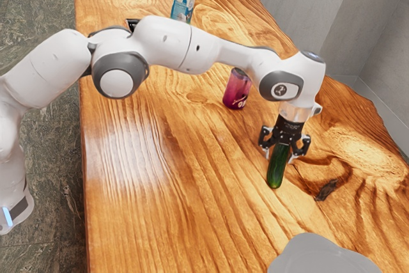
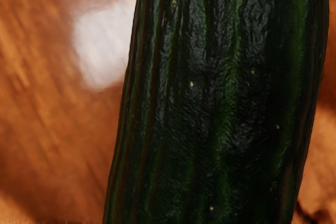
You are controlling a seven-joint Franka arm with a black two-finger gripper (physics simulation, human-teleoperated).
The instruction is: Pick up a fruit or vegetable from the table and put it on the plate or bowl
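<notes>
While the gripper (image 1: 281,151) clamps the cucumber (image 1: 277,169) upright by its upper end, well apart from the grey dish (image 1: 319,255), a good carry likely means raising it higher, then moving slowly toward the dish so it doesn't swing.

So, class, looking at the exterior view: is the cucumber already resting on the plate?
No, the cucumber hangs upright in the gripper over the bare wooden table, well apart from the grey plate.
</notes>
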